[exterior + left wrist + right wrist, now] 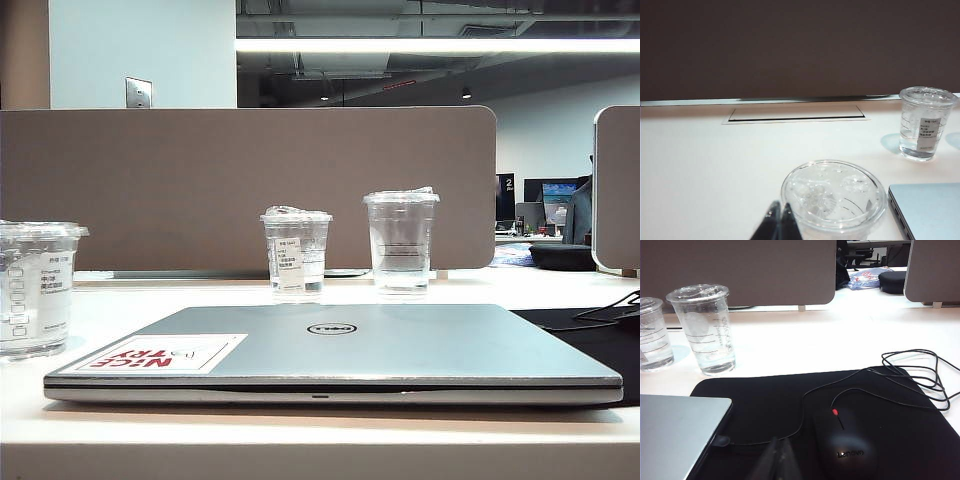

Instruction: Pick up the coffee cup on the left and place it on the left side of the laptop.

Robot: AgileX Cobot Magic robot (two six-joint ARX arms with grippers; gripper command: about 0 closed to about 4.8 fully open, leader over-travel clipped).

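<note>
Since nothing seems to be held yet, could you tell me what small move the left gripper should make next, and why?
Probably open the left gripper: its fingers are pressed shut just short of the lidded coffee cup, which stands untouched on the table left of the closed Dell laptop. Shut fingers cannot go around the cup. The right gripper, over the mouse pad, can wait.

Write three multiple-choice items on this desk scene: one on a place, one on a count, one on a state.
1. The coffee cup stands where in the exterior view?
A. left of the laptop
B. on its lid
C. on the mouse pad

2. Clear cups on the desk?
A. one
B. three
C. five

3. The left gripper is:
A. open
B. shut on the cup
C. shut, empty

Key: 1 A, it sits at the left edge beside the laptop; 2 B, two more stand behind; 3 C, its fingertips meet beside the lid.
</note>
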